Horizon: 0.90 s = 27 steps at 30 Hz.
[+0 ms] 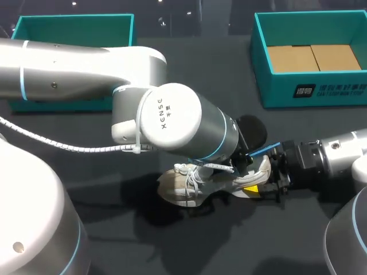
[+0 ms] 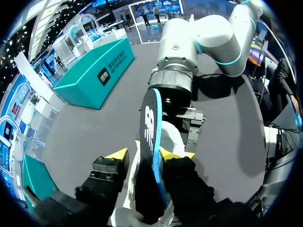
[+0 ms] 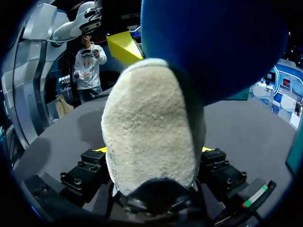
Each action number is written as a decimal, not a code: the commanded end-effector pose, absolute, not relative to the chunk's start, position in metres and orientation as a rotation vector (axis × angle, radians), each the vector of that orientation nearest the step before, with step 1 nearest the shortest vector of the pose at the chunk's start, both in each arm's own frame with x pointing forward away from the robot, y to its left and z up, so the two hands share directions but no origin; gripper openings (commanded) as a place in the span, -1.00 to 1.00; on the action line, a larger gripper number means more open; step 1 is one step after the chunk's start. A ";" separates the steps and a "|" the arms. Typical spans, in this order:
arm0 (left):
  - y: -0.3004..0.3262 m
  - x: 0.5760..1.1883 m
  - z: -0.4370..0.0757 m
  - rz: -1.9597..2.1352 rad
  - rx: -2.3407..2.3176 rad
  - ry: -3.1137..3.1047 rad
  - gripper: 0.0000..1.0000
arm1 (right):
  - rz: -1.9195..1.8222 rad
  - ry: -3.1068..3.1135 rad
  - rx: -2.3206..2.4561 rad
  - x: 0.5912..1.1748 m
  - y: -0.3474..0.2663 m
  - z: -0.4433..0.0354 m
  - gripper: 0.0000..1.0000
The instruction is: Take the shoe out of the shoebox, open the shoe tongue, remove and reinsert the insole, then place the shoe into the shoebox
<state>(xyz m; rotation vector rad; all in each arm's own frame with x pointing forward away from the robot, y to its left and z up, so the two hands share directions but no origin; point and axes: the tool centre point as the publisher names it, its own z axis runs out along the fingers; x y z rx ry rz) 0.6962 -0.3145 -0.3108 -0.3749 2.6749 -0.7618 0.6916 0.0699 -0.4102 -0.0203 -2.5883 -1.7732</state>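
Left wrist view: we cannot tell if our left gripper (image 2: 147, 155) holds the insole (image 2: 150, 127); right gripper (image 3: 152, 150) clamps the shoe (image 3: 147, 118); skewed pushing could buckle the insole.

I stand at a robot work station, the kind seen in a lab or demonstration stand. My left arm (image 1: 86, 63) and right arm (image 1: 338, 152) hang over a dark grey bench (image 1: 189, 69). An open teal box (image 1: 74, 17) sits upper left and a second teal box (image 1: 281, 91) upper right.

Dark lettering sits on my left arm (image 1: 162, 113), white print on a wall of the shoebox (image 1: 330, 90), and I see a logo on the insole (image 2: 149, 126).
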 end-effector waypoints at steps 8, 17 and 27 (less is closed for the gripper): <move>-0.320 0.694 -0.317 -0.829 -0.345 2.616 -0.23 | -1.772 -2.592 -0.022 0.690 0.072 -0.411 -1.00; -0.324 0.696 -0.328 -0.871 -0.302 2.593 -0.27 | -1.772 -2.592 -0.022 0.690 0.072 -0.411 -1.00; -0.320 0.698 -0.334 -0.885 -0.291 2.587 -0.41 | -1.772 -2.592 -0.022 0.690 0.072 -0.411 -1.00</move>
